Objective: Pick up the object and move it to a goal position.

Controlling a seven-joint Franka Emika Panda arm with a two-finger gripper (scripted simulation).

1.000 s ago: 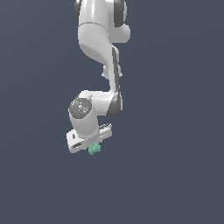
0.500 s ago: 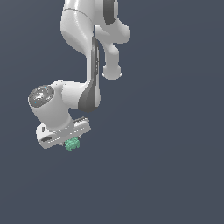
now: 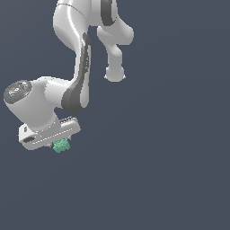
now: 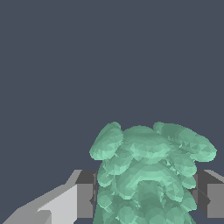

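Mint-green object, white pincer with grey fingers, slate-blue backdrop.

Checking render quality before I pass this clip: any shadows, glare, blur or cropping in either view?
Exterior view: sharp, with soft highlights on the white arm, no cast shadow on the flat grey backdrop, and the arm's top cropped. Wrist view: faceted but unblurred, with the mint-green lump filling the lower frame between the end effector fingers, its base cut off by the edge.

Glossy smooth white arm; bumpy, faceted, faintly shiny mint-green lump.
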